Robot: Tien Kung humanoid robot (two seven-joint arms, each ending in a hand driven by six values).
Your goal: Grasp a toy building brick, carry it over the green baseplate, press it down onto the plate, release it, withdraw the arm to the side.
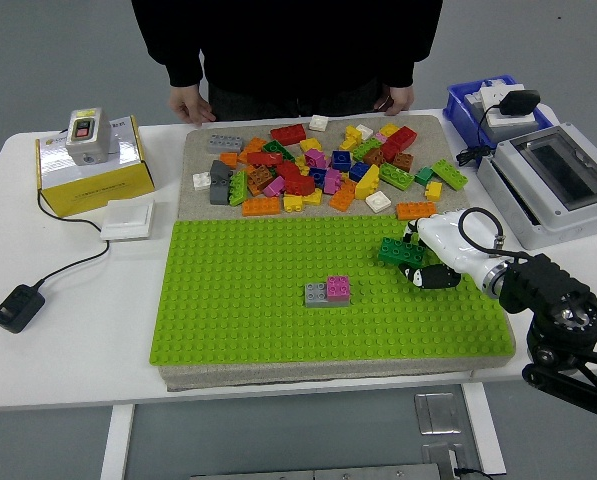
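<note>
Fingers point(425, 268) around green brick point(396, 250)
</note>
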